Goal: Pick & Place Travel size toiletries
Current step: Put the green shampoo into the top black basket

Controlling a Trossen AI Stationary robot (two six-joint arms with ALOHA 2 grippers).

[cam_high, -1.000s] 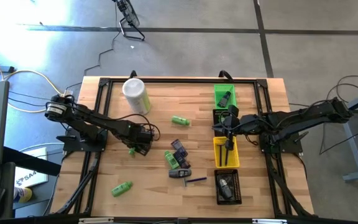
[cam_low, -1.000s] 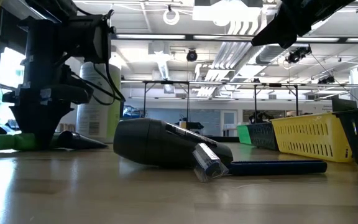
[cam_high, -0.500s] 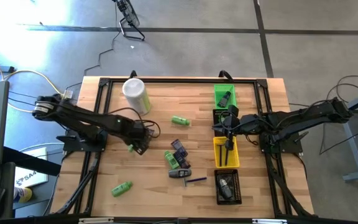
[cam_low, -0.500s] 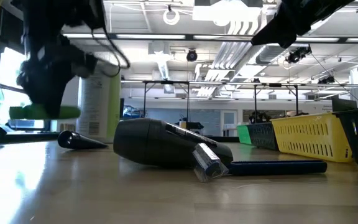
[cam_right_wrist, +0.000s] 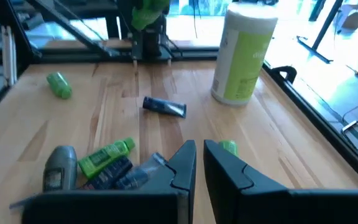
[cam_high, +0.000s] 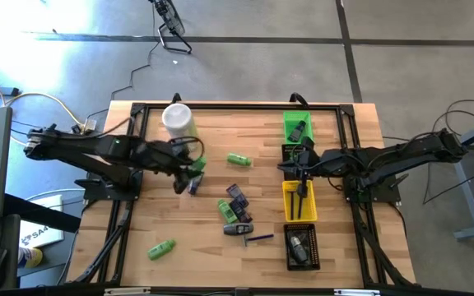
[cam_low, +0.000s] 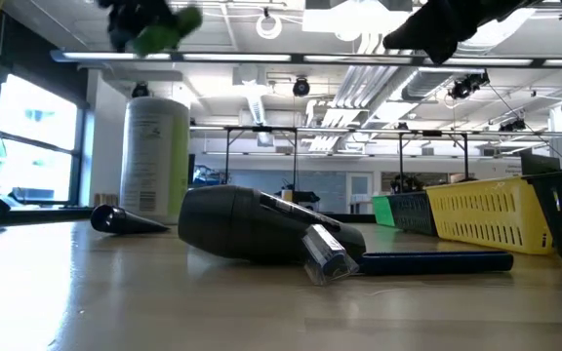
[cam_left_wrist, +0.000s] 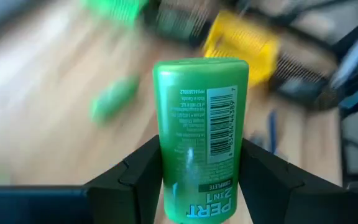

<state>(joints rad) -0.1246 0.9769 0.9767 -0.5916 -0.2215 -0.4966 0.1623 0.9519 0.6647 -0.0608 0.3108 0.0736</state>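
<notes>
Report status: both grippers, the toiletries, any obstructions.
Left gripper shut on green bottle, lifted above table beside canister. Right gripper shut, empty, over the bins. Other toiletries lie mid-table; path to bins looks clear.

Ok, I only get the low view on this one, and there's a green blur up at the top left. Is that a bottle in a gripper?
Observer: Yes. The left wrist view shows the left gripper shut on a green bottle, barcode side to the camera.
Operator: Where over the table?
Observer: From above, it is close to the pale-green canister.
Operator: And the right arm?
Observer: The right gripper is shut and holds nothing. It is above the black bin between the green and yellow ones.
</notes>
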